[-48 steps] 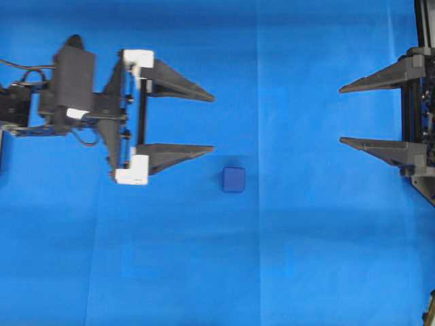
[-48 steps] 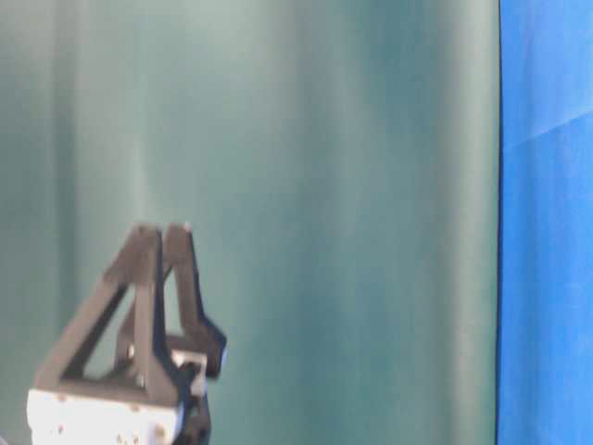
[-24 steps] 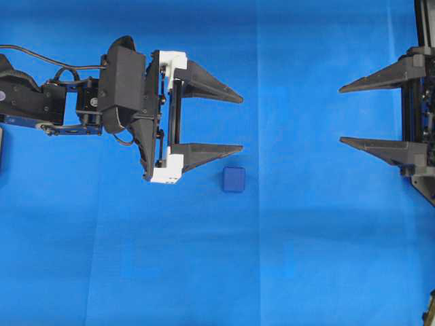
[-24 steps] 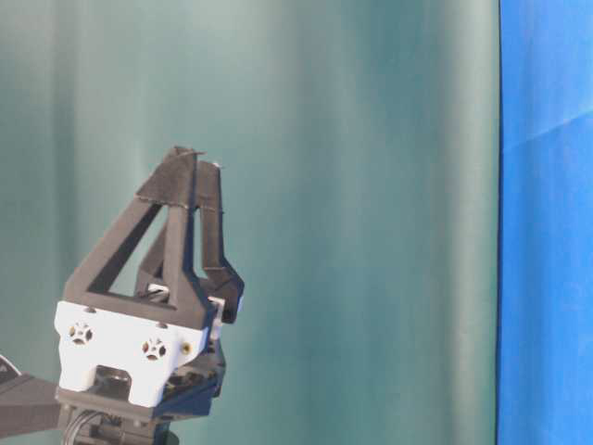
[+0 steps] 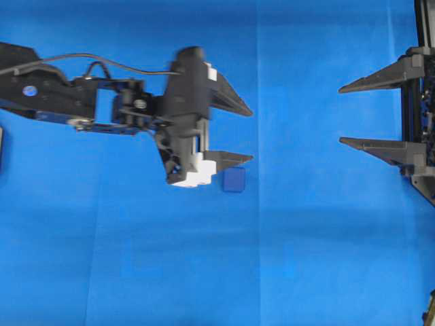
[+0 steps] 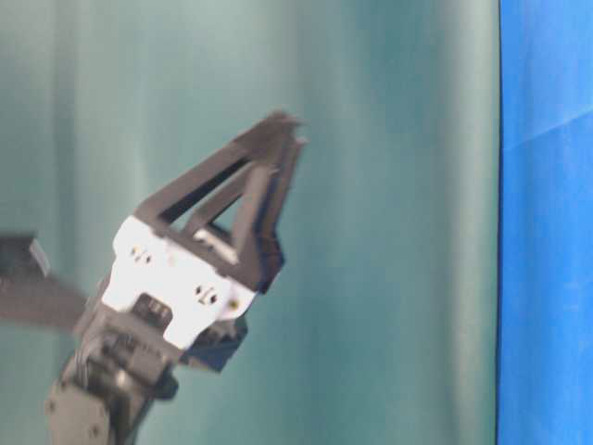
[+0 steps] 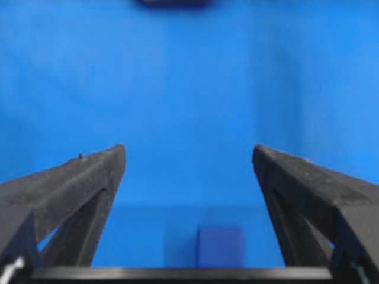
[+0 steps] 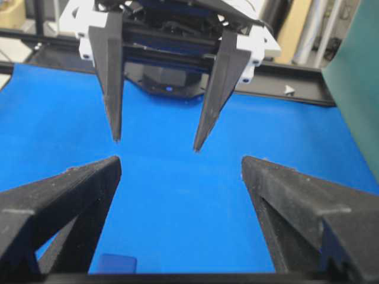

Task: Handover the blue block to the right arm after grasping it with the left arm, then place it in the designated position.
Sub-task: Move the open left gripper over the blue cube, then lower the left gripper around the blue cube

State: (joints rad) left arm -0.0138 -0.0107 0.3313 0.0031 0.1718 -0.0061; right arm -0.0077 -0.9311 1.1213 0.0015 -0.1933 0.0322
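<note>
Bright blue cloth [image 5: 204, 272] spread flat across the whole overhead frame, with a faint vertical crease right of centre. Long black left robot arm [image 5: 61, 102] reaching in from the left edge toward the middle, slightly blurred, with white plastic blocks at its finger bases and a thin cable looping over its top. Left gripper [image 5: 245, 134] spread wide with nothing between its two pointed black fingers [image 5: 231, 102]; the same wide gap visible in the left wrist view. Black frame of the right arm [image 5: 418, 115] at the right edge, upper half; right gripper [image 5: 343, 115] also wide apart and empty, tips pointing left. Small dark-blue cube with rounded edges, the blue block [image 5: 234, 180], lying on the cloth just below centre, just under the lower left finger and beside its white block; contact not discernible
</note>
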